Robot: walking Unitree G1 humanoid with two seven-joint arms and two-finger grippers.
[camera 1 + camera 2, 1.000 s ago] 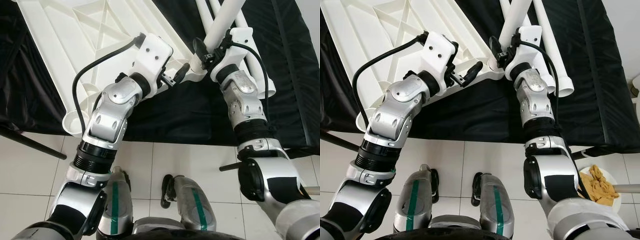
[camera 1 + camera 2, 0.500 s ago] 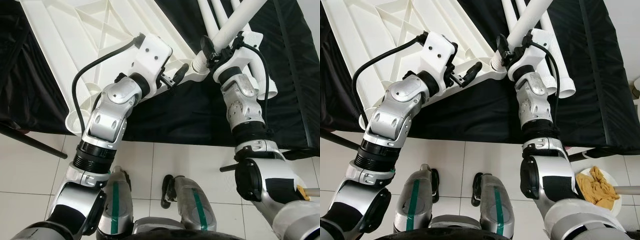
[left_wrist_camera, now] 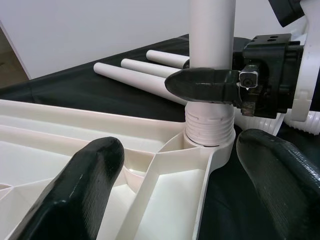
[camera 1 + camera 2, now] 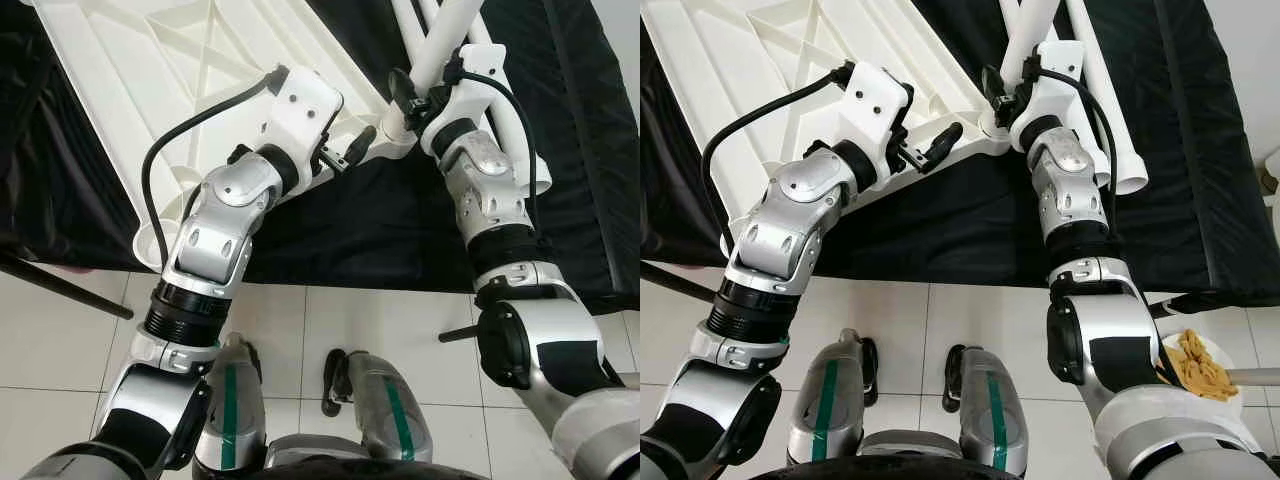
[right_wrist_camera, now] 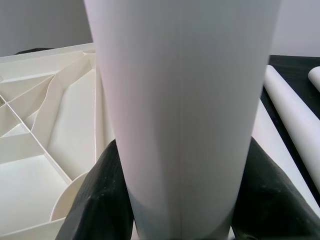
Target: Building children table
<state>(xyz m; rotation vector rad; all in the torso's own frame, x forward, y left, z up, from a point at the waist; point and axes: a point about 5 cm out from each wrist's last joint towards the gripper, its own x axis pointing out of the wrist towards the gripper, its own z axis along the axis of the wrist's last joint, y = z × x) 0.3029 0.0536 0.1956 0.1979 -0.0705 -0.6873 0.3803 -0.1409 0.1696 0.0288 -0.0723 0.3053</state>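
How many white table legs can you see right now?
4. One leg stands in the tabletop's corner socket, gripped by the right gripper; three lie side by side on the black cloth.

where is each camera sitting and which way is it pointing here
Left and right eye views: on the head, looking down at the upturned white ribbed plastic tabletop on the black cloth; both silver arms and the legs show.
Left wrist view: along the open left gripper toward the tabletop's corner socket; its two black fingers show.
Right wrist view: close against the white plastic tube leg that the right gripper clamps.
Shared: both wrist views show this leg, but only the left one shows it standing in the socket.
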